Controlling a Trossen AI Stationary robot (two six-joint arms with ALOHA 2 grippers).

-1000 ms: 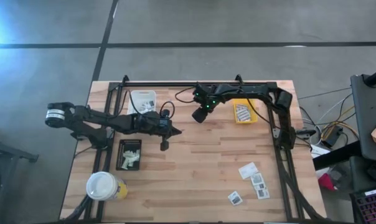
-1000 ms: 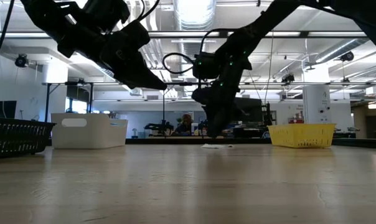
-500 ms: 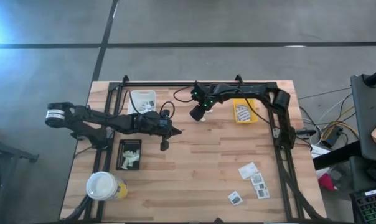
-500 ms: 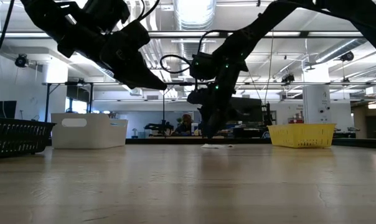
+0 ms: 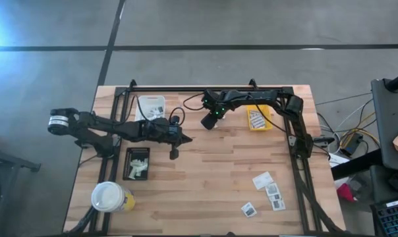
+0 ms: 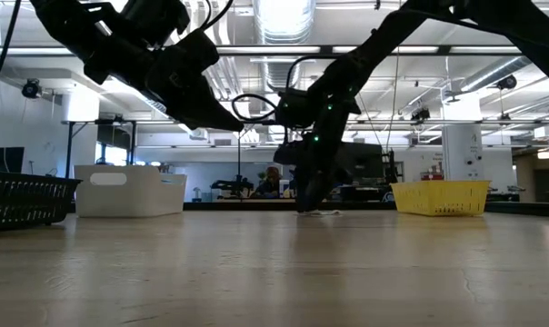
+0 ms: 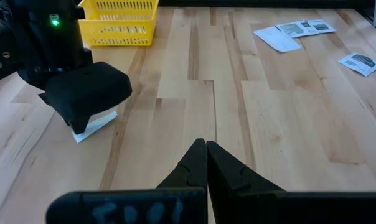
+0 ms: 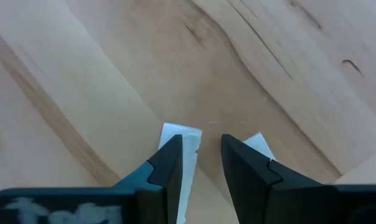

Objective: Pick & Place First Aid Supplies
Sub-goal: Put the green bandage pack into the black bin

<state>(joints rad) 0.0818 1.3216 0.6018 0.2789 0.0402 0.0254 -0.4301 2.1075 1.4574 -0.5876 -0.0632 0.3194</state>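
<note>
Right tool (image 5: 206, 123) over 1 packet (image 7: 93, 125) between 2 rear trays (image 5: 151, 105), 4 packets (image 5: 272, 189) front-right, cup (image 5: 109, 196) front-left.

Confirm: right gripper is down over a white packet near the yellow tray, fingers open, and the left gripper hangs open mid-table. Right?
One error: the left gripper is shut, not open; the left wrist view shows its fingers pressed together. The rest holds: the right gripper stands open astride a white packet, close to the yellow tray.
</note>
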